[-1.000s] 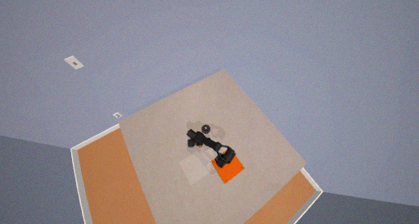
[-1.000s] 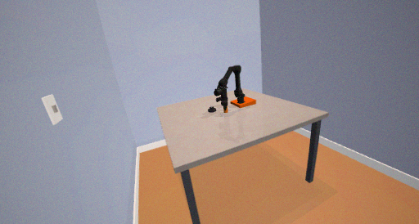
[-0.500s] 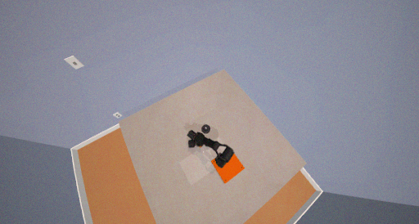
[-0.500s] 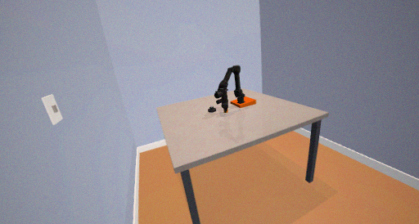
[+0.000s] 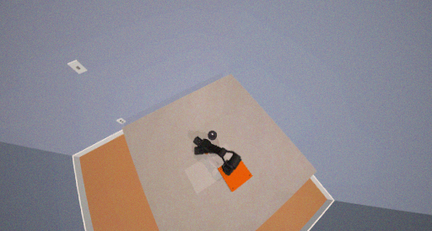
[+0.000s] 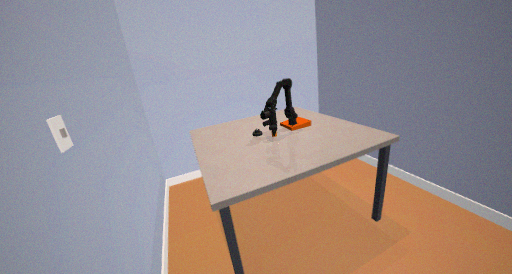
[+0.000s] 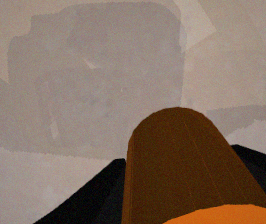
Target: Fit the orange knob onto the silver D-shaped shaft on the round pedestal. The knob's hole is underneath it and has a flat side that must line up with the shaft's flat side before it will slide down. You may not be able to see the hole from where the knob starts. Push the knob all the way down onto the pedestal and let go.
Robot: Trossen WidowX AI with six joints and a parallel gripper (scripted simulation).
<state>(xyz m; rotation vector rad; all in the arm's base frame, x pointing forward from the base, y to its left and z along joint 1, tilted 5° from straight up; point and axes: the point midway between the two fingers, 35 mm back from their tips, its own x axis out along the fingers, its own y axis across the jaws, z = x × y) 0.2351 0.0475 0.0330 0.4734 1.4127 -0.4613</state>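
Note:
The orange knob (image 7: 184, 180) stands upright on the table, its plain orange top toward the wrist camera. Its underside and hole are hidden. My gripper (image 6: 274, 131) (image 7: 177, 163) points down and is shut on the knob, one black finger against each side in the wrist view. The dark round pedestal (image 5: 212, 135) (image 6: 257, 133) stands on the table a short way from the gripper, to its left in the exterior view. The shaft shows only as a tiny pale spot in the top view, and its flat side cannot be made out. The pedestal is out of the wrist view.
The arm's orange base plate (image 5: 236, 181) (image 6: 303, 123) lies on the grey-beige table (image 5: 253, 119) (image 6: 330, 141), behind the gripper in the exterior view. A pale square patch (image 5: 200, 179) shows beside the base plate in the top view. The arm's shadows fall across the table in the wrist view.

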